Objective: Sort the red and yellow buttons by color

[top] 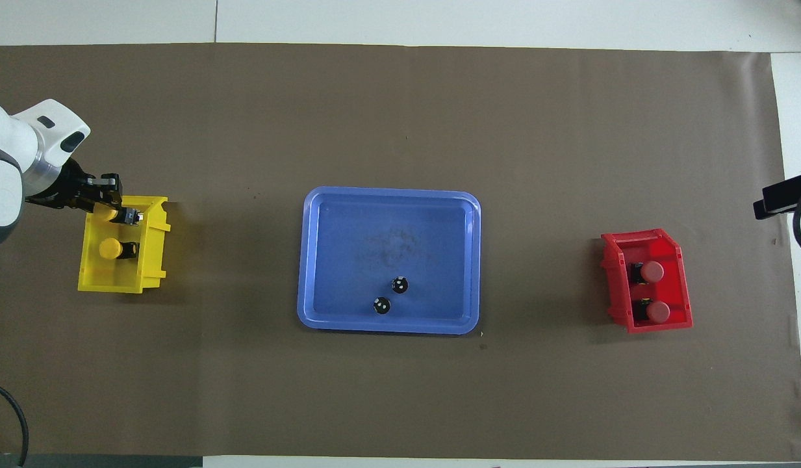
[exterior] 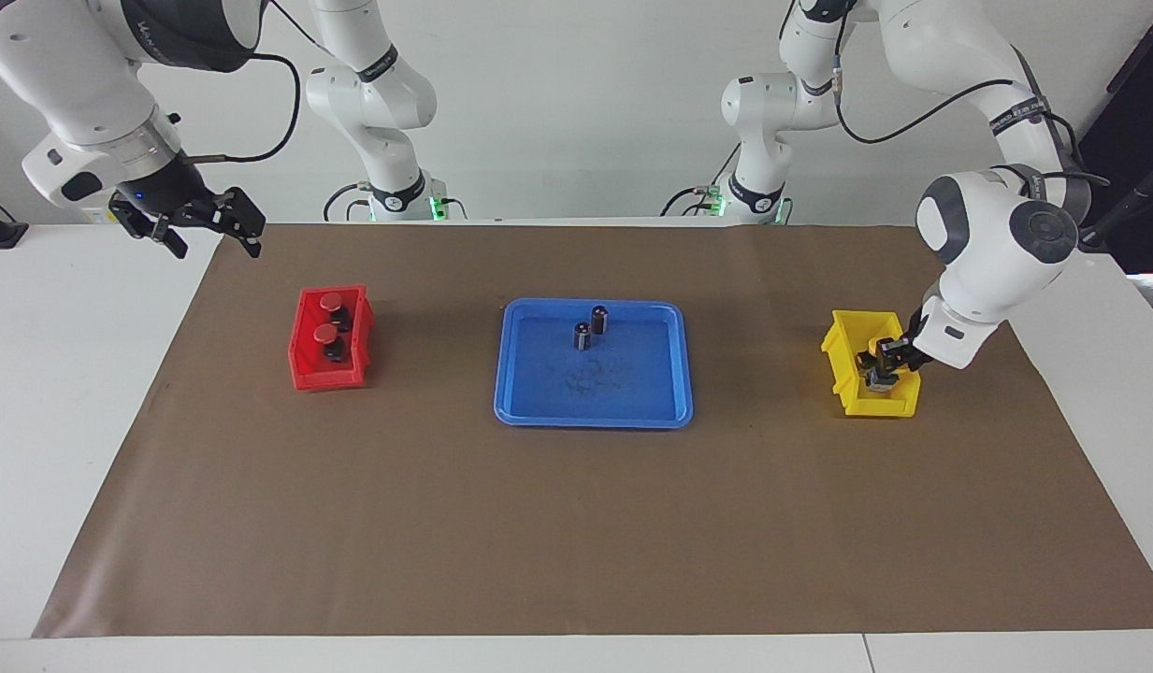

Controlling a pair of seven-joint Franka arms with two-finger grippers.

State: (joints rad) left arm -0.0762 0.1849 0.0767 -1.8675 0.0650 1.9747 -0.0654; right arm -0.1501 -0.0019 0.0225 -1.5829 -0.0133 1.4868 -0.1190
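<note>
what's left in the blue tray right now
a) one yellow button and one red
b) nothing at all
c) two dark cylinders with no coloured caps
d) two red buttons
c: the blue tray holds only the two dark cylinders; both red buttons sit in the red bin, and the yellow buttons are at the yellow bin.

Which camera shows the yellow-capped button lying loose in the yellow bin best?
The overhead view: the loose yellow-capped button lies unobstructed in the yellow plastic bin. In the facing view, the left gripper partly hides it.
</note>
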